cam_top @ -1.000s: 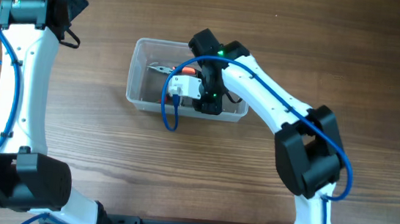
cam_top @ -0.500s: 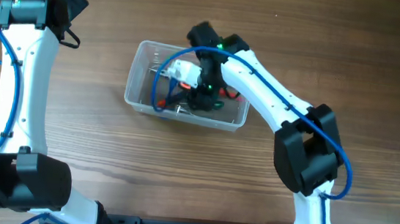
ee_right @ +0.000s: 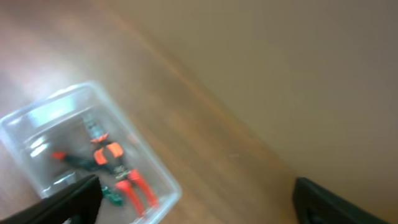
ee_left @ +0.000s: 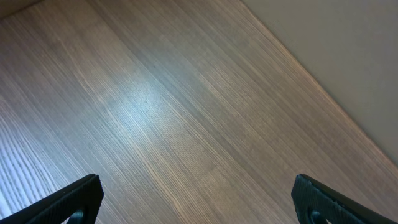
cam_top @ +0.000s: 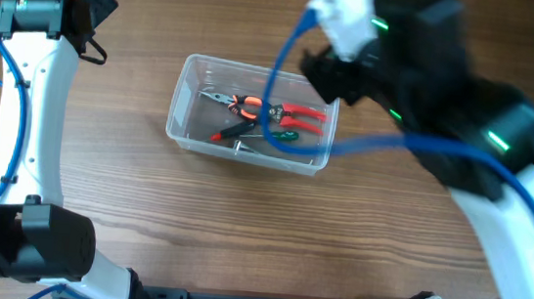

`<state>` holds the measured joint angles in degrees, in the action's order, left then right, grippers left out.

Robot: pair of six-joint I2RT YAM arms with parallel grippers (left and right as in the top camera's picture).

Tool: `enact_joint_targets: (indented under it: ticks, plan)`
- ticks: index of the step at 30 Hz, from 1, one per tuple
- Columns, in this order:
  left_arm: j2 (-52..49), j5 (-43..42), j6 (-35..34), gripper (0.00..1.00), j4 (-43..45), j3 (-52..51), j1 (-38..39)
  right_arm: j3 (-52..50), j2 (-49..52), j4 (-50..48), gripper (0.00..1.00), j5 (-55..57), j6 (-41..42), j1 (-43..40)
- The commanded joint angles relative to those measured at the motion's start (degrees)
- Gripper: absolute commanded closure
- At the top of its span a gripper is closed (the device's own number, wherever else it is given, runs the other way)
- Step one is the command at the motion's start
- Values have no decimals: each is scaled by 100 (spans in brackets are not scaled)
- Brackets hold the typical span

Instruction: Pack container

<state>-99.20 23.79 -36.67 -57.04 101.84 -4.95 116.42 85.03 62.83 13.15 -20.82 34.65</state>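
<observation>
The container (cam_top: 183,112), a clear shallow tub, sits mid-table. In it lie red-handled pliers (cam_top: 295,112), orange-and-black pliers (cam_top: 242,103) and a small green-handled tool (cam_top: 284,134). My right arm is raised high above the tub's right end and looms large and blurred in the overhead view. The right gripper (ee_right: 199,208) is open and holds nothing. In its wrist view, the container (ee_right: 43,115) and the pliers (ee_right: 111,155) lie below to the left. My left gripper (ee_left: 199,202) is open over bare wood at the far left (cam_top: 90,29), well away from the tub.
Wooden tabletop (cam_top: 191,221) surrounds the tub on all sides. The table's far edge meets a pale wall (ee_left: 348,56) close to the left gripper. A blue cable (cam_top: 287,43) hangs from the right arm over the tub.
The right gripper was shut down inside the container; it has opened, left the tools lying in the tub and risen up and to the right. The left arm has not moved.
</observation>
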Motion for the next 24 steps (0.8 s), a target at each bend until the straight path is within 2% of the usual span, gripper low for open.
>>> enact_joint_targets:
  ticks: [1,4,8,10,14,21,24]
  plan:
    - [133,72,90,0,-4,28,-9,-11,-529,24,0,671,155,-7]
    - [133,72,90,0,-4,28,-9,-11,-988,85,0,651,258,-7]
    - [133,72,90,0,-7,28,-9,-11,-1495,393,0,354,833,-7]
    - [133,72,90,0,-7,28,-9,-11,-1685,540,0,-111,1075,-7]
    - [133,72,90,0,-7,28,-9,-11,-1867,542,0,-1051,1016,-7]
    - [133,70,90,0,-7,28,-9,-11,-1902,772,0,-787,883,-9]
    - [133,72,90,0,-4,28,-9,-11,-1945,848,0,-289,1248,-9]
